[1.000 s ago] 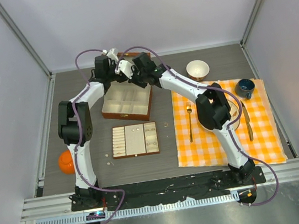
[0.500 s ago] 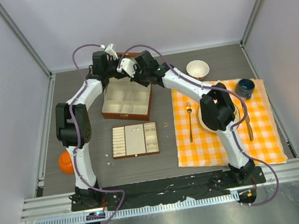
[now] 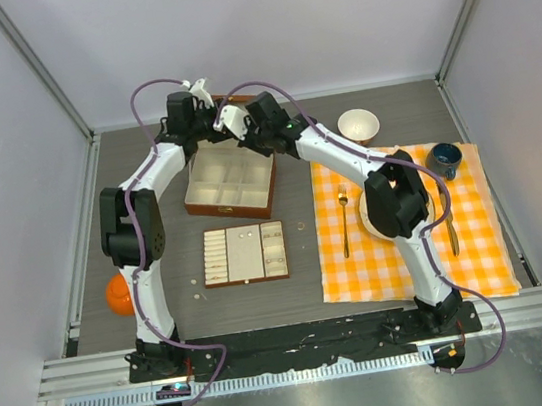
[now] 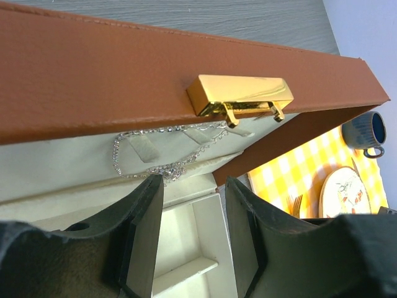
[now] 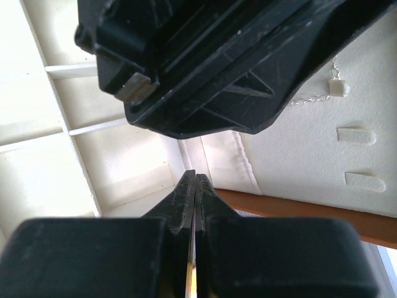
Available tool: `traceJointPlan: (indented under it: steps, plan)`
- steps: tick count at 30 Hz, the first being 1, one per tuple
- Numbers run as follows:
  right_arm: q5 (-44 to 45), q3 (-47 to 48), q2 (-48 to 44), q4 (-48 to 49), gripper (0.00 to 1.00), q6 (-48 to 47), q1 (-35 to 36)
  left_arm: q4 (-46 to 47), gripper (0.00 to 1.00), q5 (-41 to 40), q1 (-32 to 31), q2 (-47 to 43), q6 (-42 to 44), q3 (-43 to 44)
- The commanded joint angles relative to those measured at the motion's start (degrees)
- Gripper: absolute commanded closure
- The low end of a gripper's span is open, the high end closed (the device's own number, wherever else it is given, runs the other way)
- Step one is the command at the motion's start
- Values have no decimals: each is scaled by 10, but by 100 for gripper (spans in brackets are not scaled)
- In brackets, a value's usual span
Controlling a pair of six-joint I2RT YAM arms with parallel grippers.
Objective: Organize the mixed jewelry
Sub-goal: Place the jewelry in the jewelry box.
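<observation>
Chain necklace [image 4: 167,169]: thin, silvery, fine links, hanging in a slack loop against the cream lining of the raised box lid [image 4: 62,164]. Tiny pale pieces [image 3: 245,235] lie on the tray [image 3: 246,265]. One small ring [image 3: 302,226] lies on the tabletop [image 3: 290,195], just right of the tray.

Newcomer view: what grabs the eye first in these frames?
The left pincer, open, and the right pincer, shut, meet over the open brown box at the far middle of the table. Inside its raised lid a silver chain drapes below a gold clasp. An orange checked cloth brightens the table's right side.
</observation>
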Motion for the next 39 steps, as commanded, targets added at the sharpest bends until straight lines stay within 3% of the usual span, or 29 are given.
traceJointPlan:
  steps: [1, 14, 39]
  plan:
    - [9, -4, -43, 22, 99, -3, -3, 24, 52, 20, 1, -23, -7, 10]
    - [37, -28, -58, 25, 99, -2, -8, 49, 53, 38, -7, 1, -50, 15]
    - [39, -61, -77, 33, 99, 4, -13, 35, 53, 11, -21, 32, -33, 25]
